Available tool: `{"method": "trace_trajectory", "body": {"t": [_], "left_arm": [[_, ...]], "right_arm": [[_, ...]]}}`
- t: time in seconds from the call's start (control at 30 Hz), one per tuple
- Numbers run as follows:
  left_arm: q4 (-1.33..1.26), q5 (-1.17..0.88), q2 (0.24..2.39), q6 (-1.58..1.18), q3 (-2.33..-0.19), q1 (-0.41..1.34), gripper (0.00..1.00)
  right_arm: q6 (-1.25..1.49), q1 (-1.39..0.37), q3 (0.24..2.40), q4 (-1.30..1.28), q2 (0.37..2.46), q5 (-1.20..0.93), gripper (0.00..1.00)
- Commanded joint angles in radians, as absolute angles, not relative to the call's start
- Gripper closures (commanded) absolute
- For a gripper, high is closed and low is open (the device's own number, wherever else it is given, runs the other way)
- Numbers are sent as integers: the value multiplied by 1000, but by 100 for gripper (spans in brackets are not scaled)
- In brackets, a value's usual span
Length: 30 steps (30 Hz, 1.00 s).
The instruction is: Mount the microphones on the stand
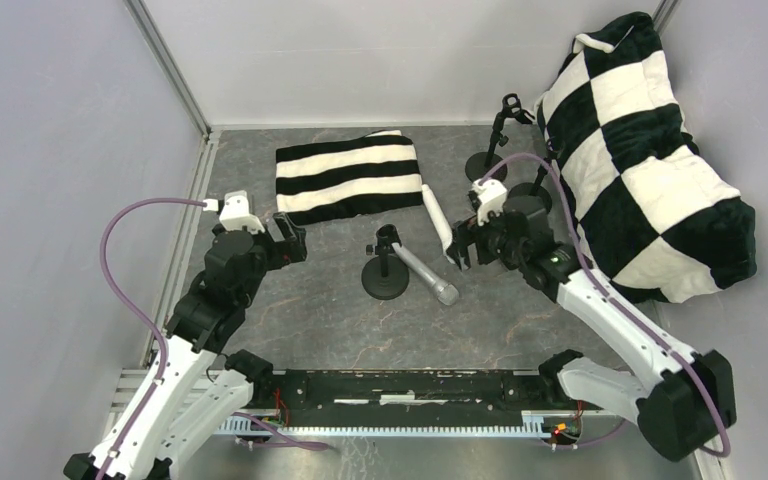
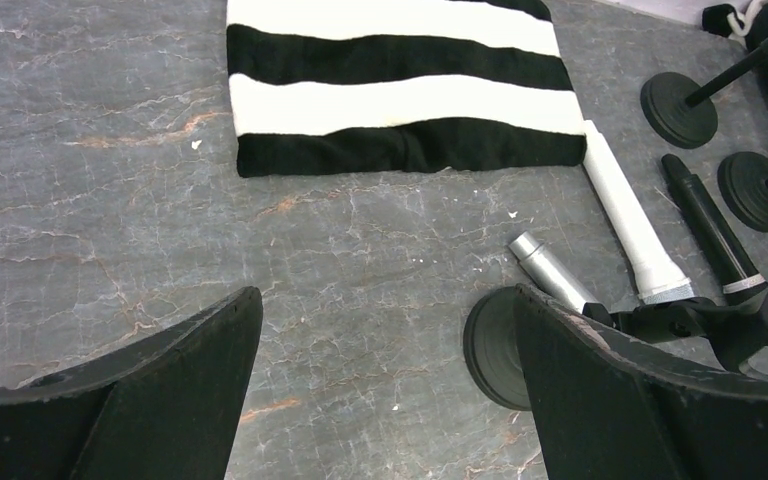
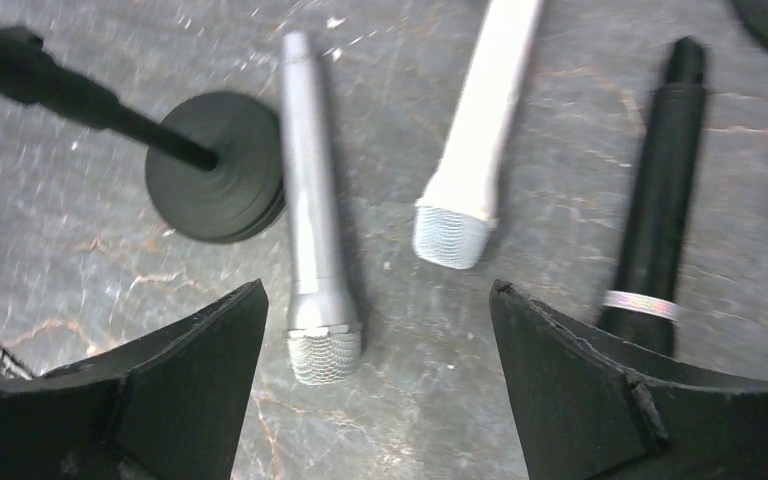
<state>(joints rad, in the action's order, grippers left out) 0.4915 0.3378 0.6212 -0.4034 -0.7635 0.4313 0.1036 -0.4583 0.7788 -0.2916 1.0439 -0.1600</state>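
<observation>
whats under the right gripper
The silver microphone and the white microphone lie on the table below the open right gripper; the black microphone has its head covered by one finger.

Flat on grey marbled counter (image 1: 340,320): silver-grey stick microphone (image 1: 425,273) just beside round-based black stand (image 1: 385,278); white stick microphone (image 1: 436,215) by right tool (image 1: 460,246).

Cannot see the head of the black stick microphone with pale ring (image 3: 660,190), covered at 4 o'clock by one right pincer (image 3: 377,292) finger (image 3: 600,400). Cannot follow the blurred clip of the black round-based stand (image 3: 215,165) past the 10 o'clock edge.
</observation>
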Motion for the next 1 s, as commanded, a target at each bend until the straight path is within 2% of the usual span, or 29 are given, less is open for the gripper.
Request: {"method": "trace_trajectory", "body": {"t": [0.0,0.13,0.33,0.7,0.97], "left_arm": [[461,338,623,-379,-769,425,0],[457,339,615,-379,-764,425,0],[458,338,628,-380,-765,425,0],[460,345,639,-381,-764,425,0],[466,344,664,-381,-769,425,0]], "right_arm": [[55,-524,782,-246,1118,-264,13],[30,-566,765,-230,1181,-329,19],[42,-590,760,-189,1265,-320,29],[39,-617,809,-166,1445,-317,37],[31,-639,835,-160,1528,-286,36]]}}
